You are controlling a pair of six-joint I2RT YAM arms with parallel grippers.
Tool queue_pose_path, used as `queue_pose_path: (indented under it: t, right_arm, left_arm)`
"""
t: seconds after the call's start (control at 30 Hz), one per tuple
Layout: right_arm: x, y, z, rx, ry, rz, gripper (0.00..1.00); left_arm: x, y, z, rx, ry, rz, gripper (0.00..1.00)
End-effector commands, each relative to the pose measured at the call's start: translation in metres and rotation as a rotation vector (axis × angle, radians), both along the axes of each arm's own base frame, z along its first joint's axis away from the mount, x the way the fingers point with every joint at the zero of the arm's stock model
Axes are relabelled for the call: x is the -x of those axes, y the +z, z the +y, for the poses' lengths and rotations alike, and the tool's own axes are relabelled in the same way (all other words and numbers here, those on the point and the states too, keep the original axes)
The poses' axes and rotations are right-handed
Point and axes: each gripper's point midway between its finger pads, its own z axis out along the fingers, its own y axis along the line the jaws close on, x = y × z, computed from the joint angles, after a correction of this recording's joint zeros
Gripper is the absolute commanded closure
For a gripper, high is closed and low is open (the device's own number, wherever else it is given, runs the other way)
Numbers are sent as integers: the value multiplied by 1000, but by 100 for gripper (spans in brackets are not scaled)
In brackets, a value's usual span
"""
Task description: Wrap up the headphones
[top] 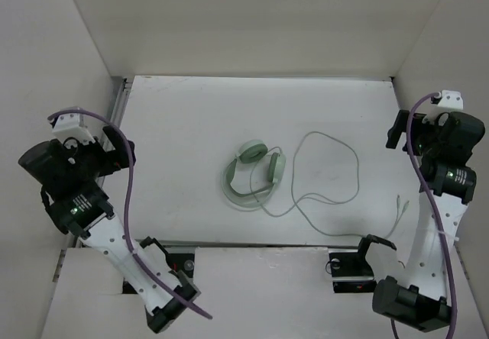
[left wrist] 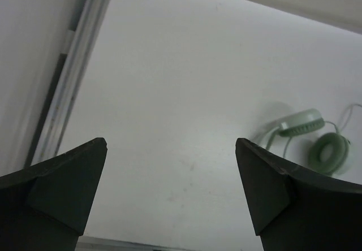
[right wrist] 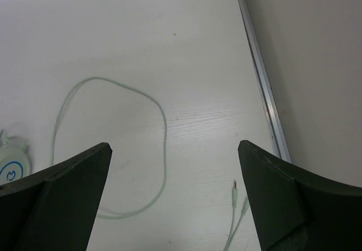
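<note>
The pale mint-green headphones [top: 254, 175] lie flat near the table's middle, ear cups side by side, headband curving to the left. Their thin cable [top: 327, 172] loops out to the right and ends in two plugs [top: 399, 202] near the right arm. My left gripper [top: 122, 152] is open and empty at the far left, well away from them; its wrist view shows the headphones [left wrist: 317, 141] at the right. My right gripper [top: 397, 133] is open and empty at the far right; its wrist view shows the cable loop [right wrist: 158, 126], the plugs [right wrist: 235, 191] and one ear cup [right wrist: 11, 169].
White walls close in the table [top: 191, 125] on the left, back and right. A metal rail [top: 116, 106] runs along the left edge and another [right wrist: 263, 87] along the right edge. Purple robot cables [top: 130, 194] hang along both arms.
</note>
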Motion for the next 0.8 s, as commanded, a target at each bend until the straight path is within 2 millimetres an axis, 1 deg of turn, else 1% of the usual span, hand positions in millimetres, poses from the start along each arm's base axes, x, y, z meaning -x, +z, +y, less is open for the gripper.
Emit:
queue_pose_path:
  t: [0.0, 0.1, 0.2, 0.23, 0.27, 0.3, 0.33, 0.37, 0.4, 0.5, 0.57, 0.67, 0.77]
  right_arm:
    - [-4, 22, 1, 54, -10, -130, 0]
    - [3, 18, 11, 62, 23, -143, 0]
    - [8, 22, 19, 102, 62, -221, 0]
    - [10, 23, 24, 116, 87, -251, 0]
    - [13, 28, 33, 143, 127, -303, 0]
    - [13, 31, 35, 155, 138, -327, 0]
    - [13, 36, 39, 175, 151, -371, 0]
    - [12, 38, 45, 176, 175, -400, 0]
    - [10, 36, 51, 169, 200, -397, 0]
    - [5, 18, 76, 133, 300, -339, 0]
    - [5, 10, 92, 116, 354, -324, 0]
    - [2, 2, 102, 93, 392, -303, 0]
    - [5, -5, 111, 86, 436, -289, 0]
  left_arm:
    - [6, -15, -11, 99, 38, 143, 0]
    - [2, -31, -20, 176, 60, 241, 0]
    - [-6, -46, -32, 209, 31, 268, 0]
    - [-10, -49, -39, 210, -3, 259, 0]
    - [-17, -55, -49, 207, -54, 242, 0]
    - [-19, -57, -53, 203, -68, 238, 0]
    - [-23, -61, -61, 196, -104, 233, 0]
    - [-27, -69, -69, 184, -138, 248, 0]
    - [-28, -77, -77, 167, -173, 271, 0]
    - [-26, -97, -99, 130, -304, 338, 0]
    - [-25, -111, -111, 109, -362, 385, 0]
    - [-19, -136, -129, 110, -428, 478, 0]
    - [-12, -161, -145, 148, -469, 551, 2]
